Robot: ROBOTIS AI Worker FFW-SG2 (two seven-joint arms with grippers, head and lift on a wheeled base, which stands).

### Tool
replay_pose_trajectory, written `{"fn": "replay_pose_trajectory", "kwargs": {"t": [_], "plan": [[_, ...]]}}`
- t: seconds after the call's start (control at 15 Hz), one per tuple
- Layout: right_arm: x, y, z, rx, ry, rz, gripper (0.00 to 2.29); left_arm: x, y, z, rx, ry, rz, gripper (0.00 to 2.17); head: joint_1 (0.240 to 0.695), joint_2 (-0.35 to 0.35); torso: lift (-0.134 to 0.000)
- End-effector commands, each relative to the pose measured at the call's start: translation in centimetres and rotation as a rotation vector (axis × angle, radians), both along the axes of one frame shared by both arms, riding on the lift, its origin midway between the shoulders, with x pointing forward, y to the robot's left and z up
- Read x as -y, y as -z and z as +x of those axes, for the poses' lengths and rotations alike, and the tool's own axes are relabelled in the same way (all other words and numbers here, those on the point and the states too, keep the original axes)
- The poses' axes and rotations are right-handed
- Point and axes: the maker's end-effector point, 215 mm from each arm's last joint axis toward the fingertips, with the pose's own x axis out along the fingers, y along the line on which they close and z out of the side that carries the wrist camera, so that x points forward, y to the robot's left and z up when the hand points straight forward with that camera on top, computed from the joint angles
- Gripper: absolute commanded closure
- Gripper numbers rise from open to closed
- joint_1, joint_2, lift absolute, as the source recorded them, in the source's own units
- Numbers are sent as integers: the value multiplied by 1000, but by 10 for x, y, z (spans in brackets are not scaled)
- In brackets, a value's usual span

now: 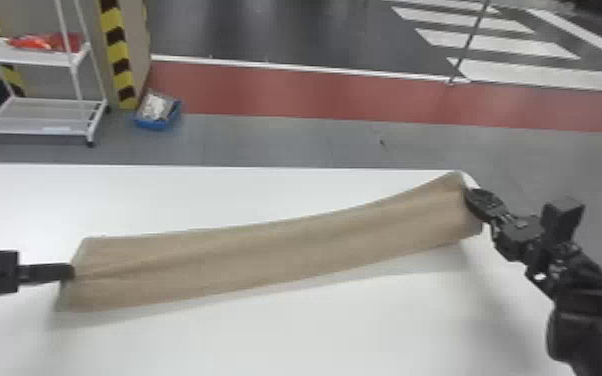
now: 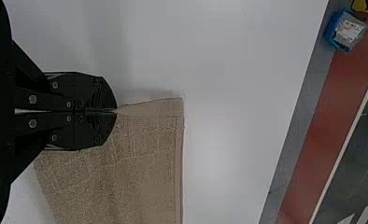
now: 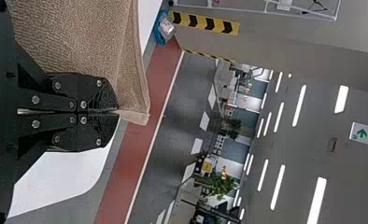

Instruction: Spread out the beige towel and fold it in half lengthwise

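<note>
The beige towel [image 1: 275, 250] is held slantwise over the white, smooth bench [image 1: 215, 195] as a long, narrow strip, its left end nearer the bench's left edge and its right end at the far right corner. Its woven, finely nubbly cloth is creased lengthwise by shallow folds, and a soft shadow is cast on the bench along its near edge. The towel's left end is grasped by the left gripper [image 1: 72, 271], whose flat black fingers are clenched on the cloth; there the edge is drawn into a small point, and the far long side is finished by a straight, flat hem. The right end is grasped by the right gripper [image 1: 470, 196], its fingers pressed together on the cloth, beyond which a small, bent flap is left sticking out. Beyond the bench's far edge, a blue bin [image 1: 161, 124] filled with a clear plastic bag is seen on the grey floor [image 1: 285, 145], beside a pillar [image 1: 137, 55] marked by yellow and black stripes. A white metal rack [image 1: 40, 131] is placed left of the pillar
</note>
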Motion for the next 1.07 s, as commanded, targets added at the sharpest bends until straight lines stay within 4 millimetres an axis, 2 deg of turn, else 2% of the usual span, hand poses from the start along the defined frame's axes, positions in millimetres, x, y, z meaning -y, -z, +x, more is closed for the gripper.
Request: {"fn": "replay_pose_trajectory", "kwargs": {"t": [0.0, 0.07, 0.13, 0.27, 0.47, 0.6, 0.73, 0.8, 0.93, 1.0], "plan": [[2, 18, 4, -67, 9, -13, 1423, 0, 1, 0, 0, 3, 1, 1531, 695, -197, -124], [1, 35, 5, -130, 7, -14, 1420, -1, 3, 0, -5, 2, 6, 1531, 695, -198, -124], [-8, 48, 5, -174, -15, -29, 1420, -1, 3, 0, -3, 5, 9, 1531, 695, -198, -124], [-11, 57, 9, -204, -5, -34, 1409, -1, 4, 1, -3, 6, 12, 1531, 695, -195, -124], [-21, 84, 10, -310, -16, -53, 1406, 1, 5, 0, -3, 11, 11, 1531, 695, -185, -124], [-16, 95, 7, -359, 5, -49, 1403, 2, 4, 0, -2, 13, 9, 1531, 695, -180, -124], [-14, 96, 7, -368, 15, -40, 974, 2, 4, 0, -2, 13, 9, 1531, 695, -181, -124], [-9, 100, 1, -383, 29, -25, 934, 3, 5, -1, -4, 15, 9, 1524, 695, -183, -124], [3, 94, -7, -374, 67, 37, 120, 1, 0, 3, 18, 10, 13, 1376, 695, -185, -124], [14, 89, -14, -385, 89, 66, 63, 0, -2, 4, 29, 7, 13, 1332, 695, -192, -124]]}}
